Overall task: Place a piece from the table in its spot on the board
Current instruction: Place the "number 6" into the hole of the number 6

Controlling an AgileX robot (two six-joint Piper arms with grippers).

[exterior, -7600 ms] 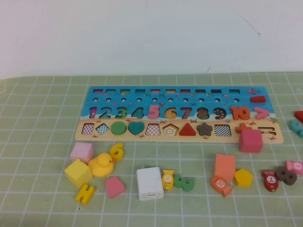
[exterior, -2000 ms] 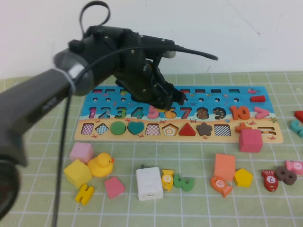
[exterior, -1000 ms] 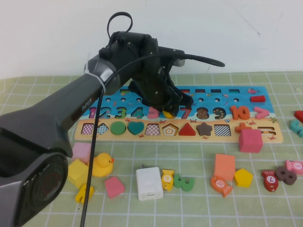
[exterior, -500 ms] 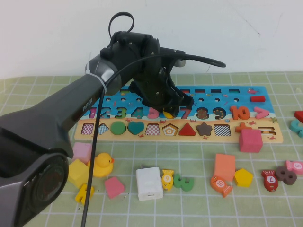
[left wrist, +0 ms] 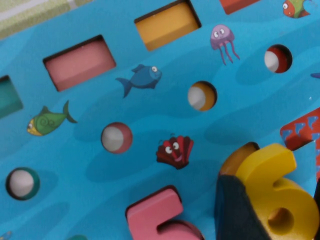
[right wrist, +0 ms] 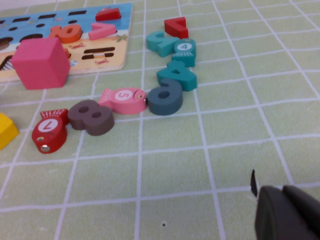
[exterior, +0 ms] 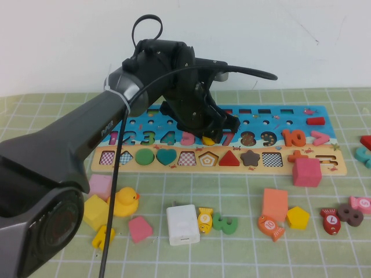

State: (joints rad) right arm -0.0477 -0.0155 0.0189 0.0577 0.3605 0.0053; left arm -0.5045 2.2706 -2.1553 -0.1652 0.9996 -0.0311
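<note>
Vs. 0.5 s ago: left gripper (exterior: 210, 136), frame centre, has stayed at the same height over the board (exterior: 324, 134); the yellow 6 (exterior: 209, 139) still shows about as much below the fingers. Fingers closed on the yellow 6, over its slot between the pink 5 (exterior: 188, 136) and red 7 (exterior: 227, 139). Left wrist view: 6 (left wrist: 280, 200) tilted, one edge raised off the board; long axis runs near-to-far, roughly with the slot. Right gripper (right wrist: 287, 214) not in high view; fingers shut on nothing.
</note>
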